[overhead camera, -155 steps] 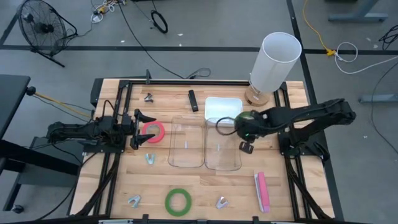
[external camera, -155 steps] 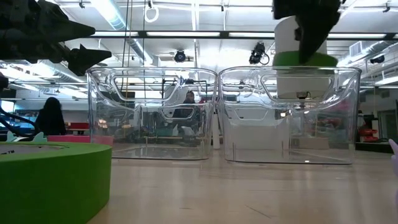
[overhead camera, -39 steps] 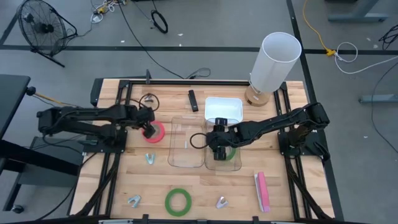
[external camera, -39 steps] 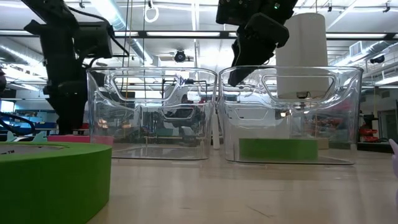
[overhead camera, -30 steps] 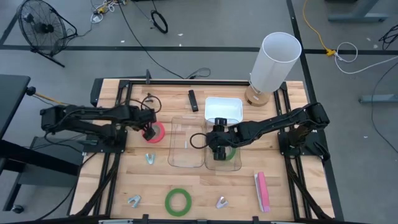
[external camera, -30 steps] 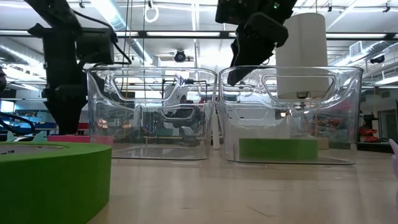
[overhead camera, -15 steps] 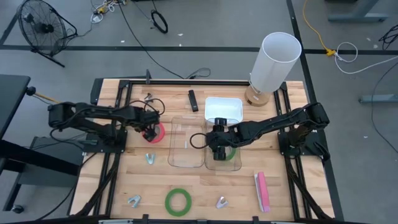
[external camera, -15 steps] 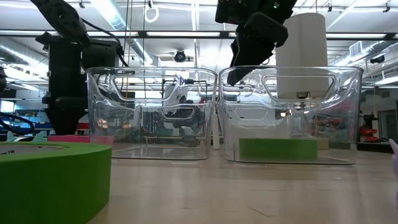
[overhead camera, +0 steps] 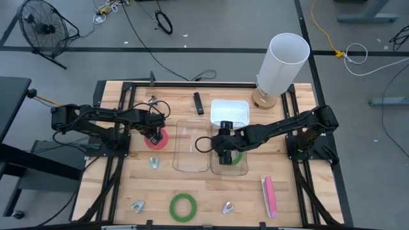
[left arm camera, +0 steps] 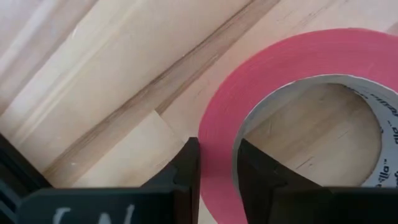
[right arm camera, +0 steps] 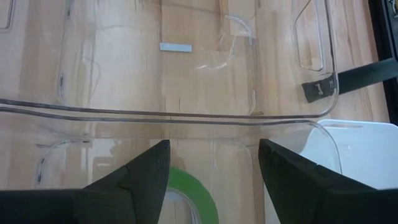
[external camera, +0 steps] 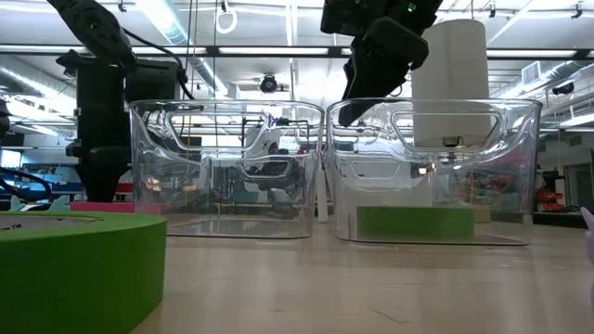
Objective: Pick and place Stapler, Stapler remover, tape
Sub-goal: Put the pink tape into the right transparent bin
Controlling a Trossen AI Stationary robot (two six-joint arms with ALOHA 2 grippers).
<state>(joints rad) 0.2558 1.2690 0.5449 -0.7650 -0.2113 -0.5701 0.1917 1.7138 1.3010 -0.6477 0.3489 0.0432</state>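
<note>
The high view looks straight down on the whole wooden slatted desk (overhead camera: 204, 185). The low view sits at desk height, close behind a green ring-shaped tape roll (external camera: 79, 269), facing two clear plastic bins (external camera: 432, 167) that both views share. Each wrist view looks closely down past its own fingers.

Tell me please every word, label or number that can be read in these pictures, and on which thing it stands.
"illa": the end of a longer word printed on the inner core of the red-pink tape roll; the rest is cut off.
Small print further along the same core: too small to read.
Pale marks on the left gripper body: not readable.
</note>
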